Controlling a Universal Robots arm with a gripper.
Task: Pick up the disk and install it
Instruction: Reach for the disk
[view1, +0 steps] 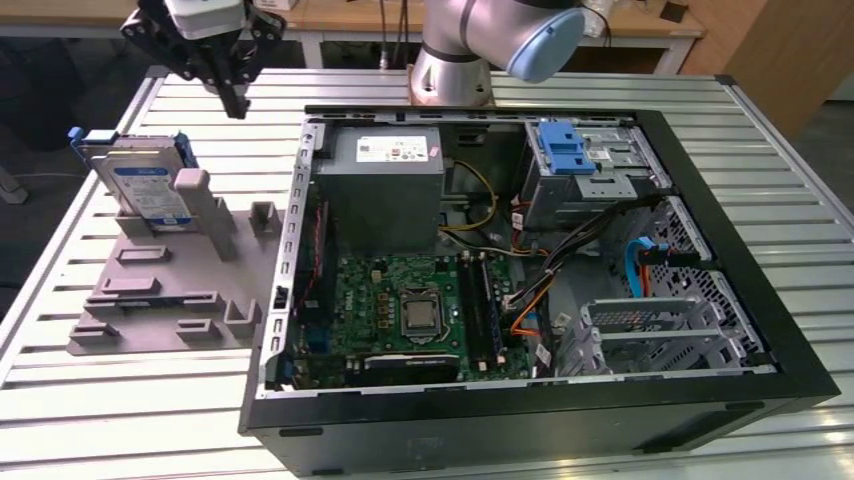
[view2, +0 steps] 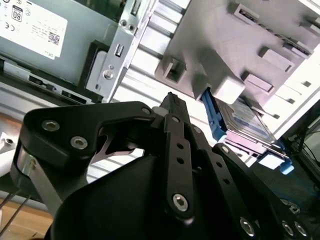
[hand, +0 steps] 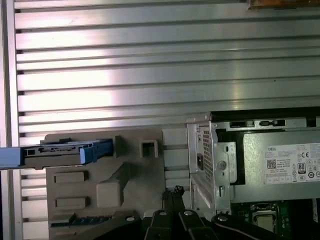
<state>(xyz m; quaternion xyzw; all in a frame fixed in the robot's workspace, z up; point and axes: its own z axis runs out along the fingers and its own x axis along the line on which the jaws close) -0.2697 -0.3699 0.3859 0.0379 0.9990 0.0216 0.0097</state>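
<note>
The disk (view1: 144, 186) is a silver drive with a blue-and-white label in a blue carrier. It stands on edge in a grey holder (view1: 167, 290) at the exterior view's left, beside the open computer case. Both wrist views also catch the disk (view2: 246, 121) (hand: 64, 150) in its slot. My gripper (view1: 236, 103) hangs above the table behind the holder, apart from the disk. Its black fingers (view2: 172, 102) meet at the tips with nothing between them, and their ends show as the fingers (hand: 174, 193) in the first wrist view.
The open computer case (view1: 287, 250) lies on the slatted metal table (view1: 120, 410). Inside are a grey power supply (view1: 387, 180), a motherboard (view1: 407, 310), cables, and a metal drive cage with a blue latch (view1: 577, 150) at the far right corner. The arm's base (view1: 454, 60) stands behind the case.
</note>
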